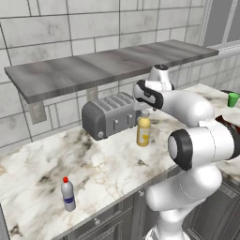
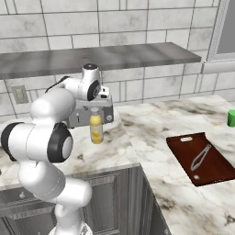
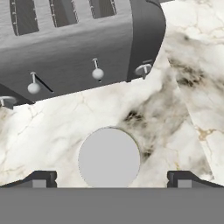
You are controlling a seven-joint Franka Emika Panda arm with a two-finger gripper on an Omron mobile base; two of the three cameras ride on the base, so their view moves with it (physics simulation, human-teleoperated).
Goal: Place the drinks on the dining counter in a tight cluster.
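The gripper (image 3: 108, 178) hung straight above the yellow bottle (image 1: 143, 130), looking down on its pale round cap (image 3: 109, 157). Its jaws were spread wide, one dark fingertip (image 3: 40, 178) on either side of the cap and well clear of it, pinching nothing.

The yellow bottle stood upright on the marble counter (image 1: 98, 164), just in front of the grey toaster (image 1: 108, 115) and near that toaster's right end. In the hand view the toaster's levers and slots lay across the top, with veined marble between it and the cap. A grey shelf (image 1: 103, 65) ran along the tiled wall above the toaster.

The small clear bottle (image 1: 68, 194) with a red cap and blue label stood upright near the counter's front edge, well apart from the yellow one and to its left in the left base view.

In the right base view the counter turned a corner and ran on to the right. A dark red cutting board (image 2: 201, 158) lay there with a pair of tongs (image 2: 201, 157) resting on it. A green cup (image 2: 231, 118) stood beyond the board at the picture's right edge, well apart from the yellow bottle. The arm (image 2: 43, 137) rose from the lower left of that view and bent over toward the toaster, its wrist above the bottle.
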